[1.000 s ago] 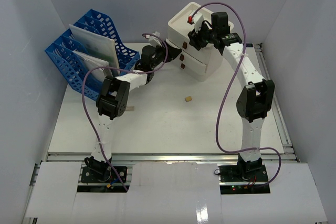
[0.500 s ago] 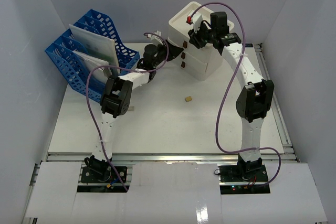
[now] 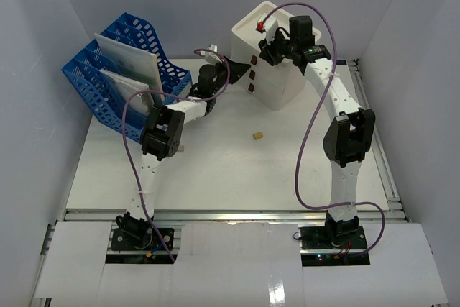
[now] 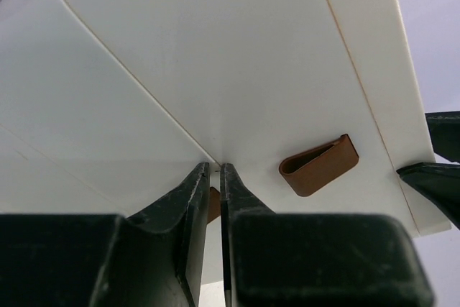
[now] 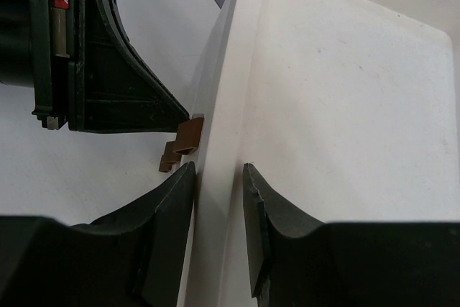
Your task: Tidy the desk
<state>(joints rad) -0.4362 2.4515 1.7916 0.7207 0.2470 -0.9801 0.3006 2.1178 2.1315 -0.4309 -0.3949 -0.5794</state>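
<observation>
- The large flat white desk (image 3: pixel 215 170) with a metal rail along its front edge lies under both arms, and judging from what sits on it, the tidying is only partly done.
- Loose on the bare top are a small tan block (image 3: pixel 256 135) near the middle and a pale sliver (image 3: pixel 179 149) just beside the left arm, too small to identify. Both appear to be waiting to be put away.
- The white plastic three-drawer box (image 3: pixel 277 80) stands at the far edge of the desk. All three drawer fronts look flush with the box, so whatever is inside is hidden.
- The shallow tray moulded into the top of the box shows nothing in the part that the right wrist view covers.
- The left gripper (image 4: pixel 217 170) is shut with nothing held, its fingertips pushing against the drawer fronts beside a brown loop-shaped drawer handle (image 5: pixel 188 133).
- A second brown handle (image 4: pixel 318 165) on the next drawer front is untouched.
- The right gripper (image 5: pixel 218 174) straddles the raised rim of the box's top tray, one finger on each side and pressed against the wall, apparently bracing the box.
- My reading is that the step in hand is pushing a drawer shut while the box is steadied.
- The blue lattice plastic file racks (image 3: pixel 136 26) stand at the far left, holding white sheets (image 3: pixel 129 59) upright in their slots. That part looks sorted.
</observation>
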